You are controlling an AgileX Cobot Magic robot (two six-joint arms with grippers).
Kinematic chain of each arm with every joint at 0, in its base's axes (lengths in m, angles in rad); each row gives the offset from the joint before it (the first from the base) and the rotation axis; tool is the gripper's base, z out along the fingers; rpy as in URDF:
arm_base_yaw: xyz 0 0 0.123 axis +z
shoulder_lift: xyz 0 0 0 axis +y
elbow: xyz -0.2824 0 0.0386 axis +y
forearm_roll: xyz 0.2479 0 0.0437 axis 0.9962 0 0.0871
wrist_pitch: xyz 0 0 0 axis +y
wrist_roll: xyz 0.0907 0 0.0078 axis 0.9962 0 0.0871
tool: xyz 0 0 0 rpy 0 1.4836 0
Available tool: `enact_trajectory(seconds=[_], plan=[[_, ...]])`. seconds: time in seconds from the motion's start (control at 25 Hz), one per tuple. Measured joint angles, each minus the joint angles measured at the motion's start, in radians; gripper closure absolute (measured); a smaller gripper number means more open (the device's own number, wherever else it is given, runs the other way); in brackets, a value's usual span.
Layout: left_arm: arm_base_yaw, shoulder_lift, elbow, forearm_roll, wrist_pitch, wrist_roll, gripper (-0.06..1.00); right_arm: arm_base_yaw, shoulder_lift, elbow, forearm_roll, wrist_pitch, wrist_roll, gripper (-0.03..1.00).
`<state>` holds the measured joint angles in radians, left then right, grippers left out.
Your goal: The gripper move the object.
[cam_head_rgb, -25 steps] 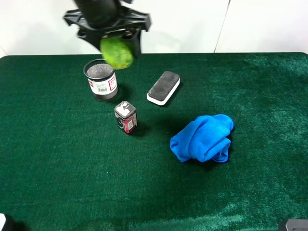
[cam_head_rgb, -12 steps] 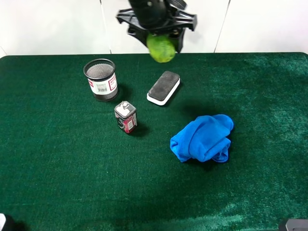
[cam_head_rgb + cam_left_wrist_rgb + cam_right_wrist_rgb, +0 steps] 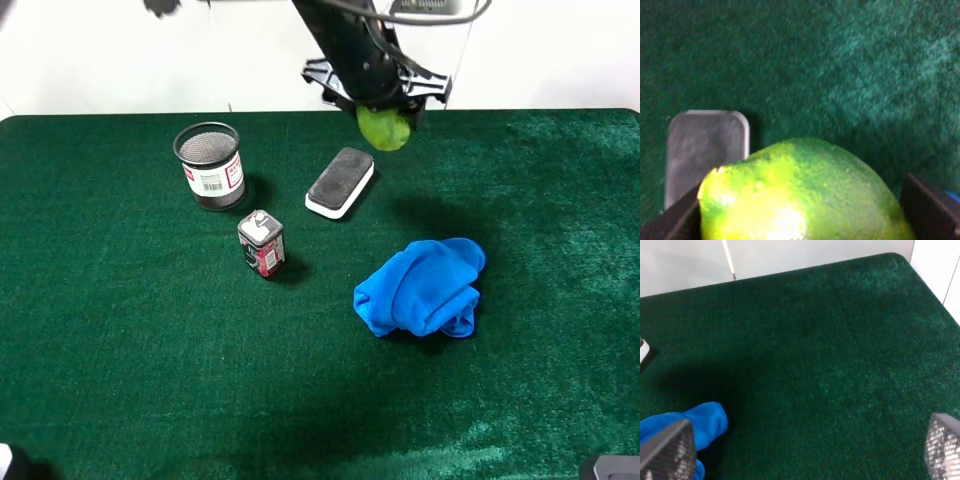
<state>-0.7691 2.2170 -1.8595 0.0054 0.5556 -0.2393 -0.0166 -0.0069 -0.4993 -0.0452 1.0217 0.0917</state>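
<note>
Upper centre of the frame: left gripper [image 3: 386,110] pinching the green fruit [image 3: 384,128].
Fruit hangs directly beneath its jaws, clear of the cloth-covered surface, up-right of the eraser [image 3: 340,182].

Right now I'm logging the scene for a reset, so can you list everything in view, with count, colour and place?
mesh cup: one, black with a white and red label, back left of the table.
small container: one, red and black with a grey top, just in front of the mesh cup.
eraser: one, black on a white base, back centre.
cloth: one, blue, crumpled, right of centre.
fruit: one, green, held off the table beyond the eraser.
table: one, dark green felt.
left gripper: black, shut on the fruit.
right gripper: grey fingers, open, above bare felt near the cloth.
</note>
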Motion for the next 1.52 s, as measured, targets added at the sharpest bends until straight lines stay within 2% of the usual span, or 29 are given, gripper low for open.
enact_trajectory(seconds=[0.32, 0.6, 0.92, 1.32, 1.52], plan=[[-0.009, 0.069, -0.001, 0.008, -0.148, 0.002, 0.23, 0.000, 0.000, 0.000, 0.001, -0.001, 0.000, 0.27], [-0.038, 0.129, -0.001, 0.017, -0.239, 0.023, 0.23, 0.000, 0.000, 0.000, 0.003, -0.001, 0.000, 0.27], [-0.038, 0.188, -0.001, 0.041, -0.330, 0.030, 0.23, 0.000, 0.000, 0.000, 0.008, -0.002, 0.000, 0.27], [-0.038, 0.237, -0.001, 0.045, -0.383, 0.030, 0.23, 0.000, 0.000, 0.000, 0.030, -0.005, 0.000, 0.27], [-0.038, 0.237, -0.001, 0.045, -0.409, 0.069, 0.23, 0.000, 0.000, 0.000, 0.033, -0.005, 0.000, 0.27]])
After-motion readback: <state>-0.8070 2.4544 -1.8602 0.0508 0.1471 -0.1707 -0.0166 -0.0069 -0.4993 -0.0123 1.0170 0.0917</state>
